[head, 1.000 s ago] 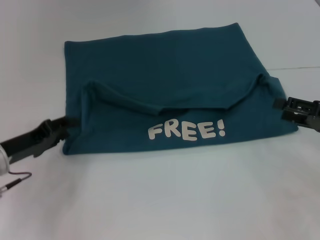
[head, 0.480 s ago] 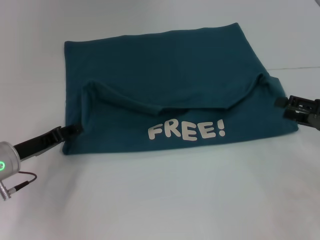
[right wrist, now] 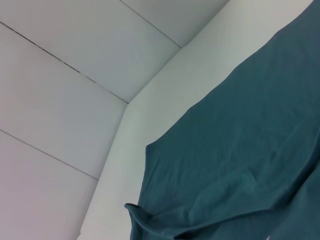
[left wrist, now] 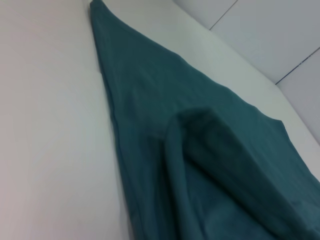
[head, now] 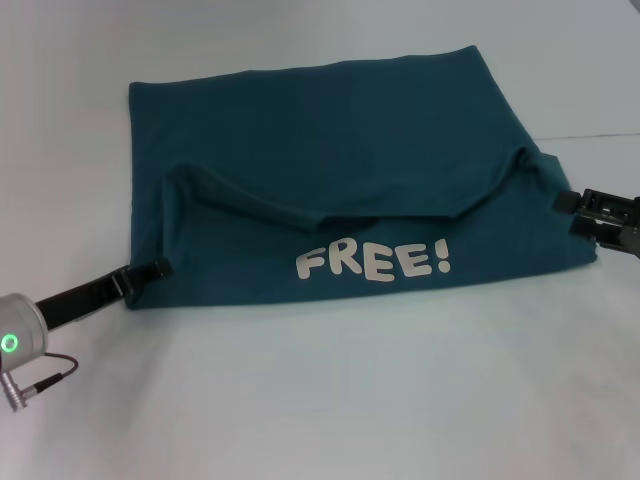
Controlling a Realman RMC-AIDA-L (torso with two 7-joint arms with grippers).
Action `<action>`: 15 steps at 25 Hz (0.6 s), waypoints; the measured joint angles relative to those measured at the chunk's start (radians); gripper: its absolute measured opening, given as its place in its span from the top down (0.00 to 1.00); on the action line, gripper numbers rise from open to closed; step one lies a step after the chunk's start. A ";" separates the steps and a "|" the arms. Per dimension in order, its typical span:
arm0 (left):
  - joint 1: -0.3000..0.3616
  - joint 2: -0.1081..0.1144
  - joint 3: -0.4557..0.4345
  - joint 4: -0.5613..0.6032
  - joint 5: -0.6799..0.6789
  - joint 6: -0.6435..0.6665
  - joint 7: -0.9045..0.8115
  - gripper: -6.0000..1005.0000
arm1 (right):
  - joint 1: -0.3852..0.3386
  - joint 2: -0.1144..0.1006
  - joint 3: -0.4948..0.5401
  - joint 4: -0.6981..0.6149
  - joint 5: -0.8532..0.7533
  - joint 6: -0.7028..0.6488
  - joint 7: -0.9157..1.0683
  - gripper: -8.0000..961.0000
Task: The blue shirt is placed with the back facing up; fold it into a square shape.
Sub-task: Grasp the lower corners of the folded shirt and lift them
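Note:
The blue shirt (head: 320,130) lies on the white table (head: 330,400). Its back part is folded forward over the near part, and the white "FREE!" lettering (head: 372,262) shows along the front edge. A loose ridge of cloth (head: 250,205) runs across the middle. My left gripper (head: 158,268) sits low at the shirt's near left corner, touching its edge. At the shirt's right edge is my right gripper (head: 566,201). The left wrist view shows the shirt (left wrist: 165,115) with a raised fold. The right wrist view shows the shirt (right wrist: 240,150) from the side.
Bare white table surrounds the cloth on all sides. The left arm's silver wrist with a green light (head: 12,342) and a thin cable (head: 45,372) lie at the lower left. A panelled wall (right wrist: 75,60) stands behind the table.
The left arm has turned and its tip has come down toward the table at the shirt's near left corner. The right gripper has drawn slightly right. The shirt has not moved.

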 joint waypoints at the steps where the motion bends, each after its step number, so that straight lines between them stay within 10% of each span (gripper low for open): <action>1: 0.000 0.000 0.002 -0.002 0.000 -0.002 0.002 0.44 | 0.000 0.000 0.000 0.000 0.000 0.000 0.000 0.21; 15: -0.008 -0.010 0.052 -0.013 0.000 -0.041 0.020 0.44 | -0.005 0.000 0.012 0.002 0.001 0.000 0.000 0.22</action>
